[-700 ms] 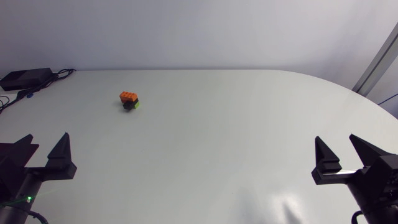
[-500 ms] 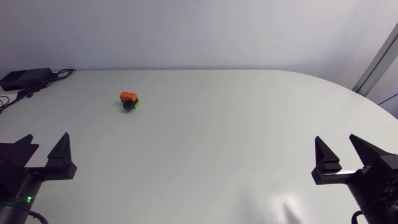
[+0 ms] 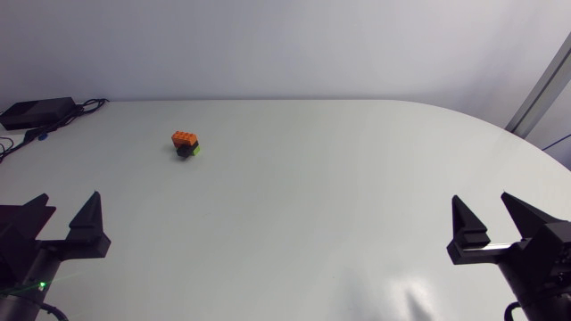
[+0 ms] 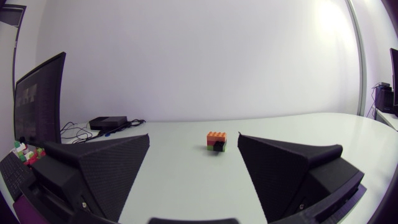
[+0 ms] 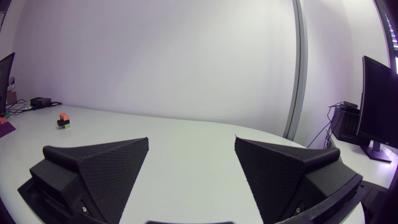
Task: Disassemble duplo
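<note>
Duplo stack [image 3: 186,144] had not moved; our left end effector [image 3: 68,197] and right end effector [image 3: 482,198] stayed fingers-apart, far from it: disassembly unstarted.

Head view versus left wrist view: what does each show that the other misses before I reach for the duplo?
Of the two, only the head view shows the right gripper, open, far from the small duplo stack of orange, green and black bricks. Only the left wrist view shows that stack straight ahead of the left gripper and its open fingers. Both show the left gripper open and the stack untouched on the white table.
</note>
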Available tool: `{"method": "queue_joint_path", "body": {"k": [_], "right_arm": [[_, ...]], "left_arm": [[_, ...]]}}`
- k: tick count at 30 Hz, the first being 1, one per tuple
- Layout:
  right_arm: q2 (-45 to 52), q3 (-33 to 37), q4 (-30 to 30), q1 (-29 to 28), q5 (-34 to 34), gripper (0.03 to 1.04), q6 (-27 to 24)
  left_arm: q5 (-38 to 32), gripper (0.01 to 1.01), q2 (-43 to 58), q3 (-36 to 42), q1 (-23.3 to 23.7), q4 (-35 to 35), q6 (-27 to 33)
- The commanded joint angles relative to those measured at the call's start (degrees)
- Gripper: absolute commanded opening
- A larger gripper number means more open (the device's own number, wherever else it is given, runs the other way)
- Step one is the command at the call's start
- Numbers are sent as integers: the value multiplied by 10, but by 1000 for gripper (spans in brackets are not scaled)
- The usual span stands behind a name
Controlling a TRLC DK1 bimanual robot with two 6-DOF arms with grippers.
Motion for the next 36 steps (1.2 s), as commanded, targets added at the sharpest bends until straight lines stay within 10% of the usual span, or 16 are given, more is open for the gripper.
{"method": "queue_joint_path", "body": {"k": [1,16,29,36], "right_arm": [[-4,-21,-11,4,-4,995,10],[-3,-21,-12,6,-4,995,10],[-3,-21,-13,18,-4,993,9],[4,-21,-14,18,-4,993,10]], "left_arm": [[6,987,-11,40,-4,-4,-2],[7,939,442,346,-11,29,-27],[98,890,867,618,-14,-90,-88],[127,766,1063,794,-26,-194,57]]}}
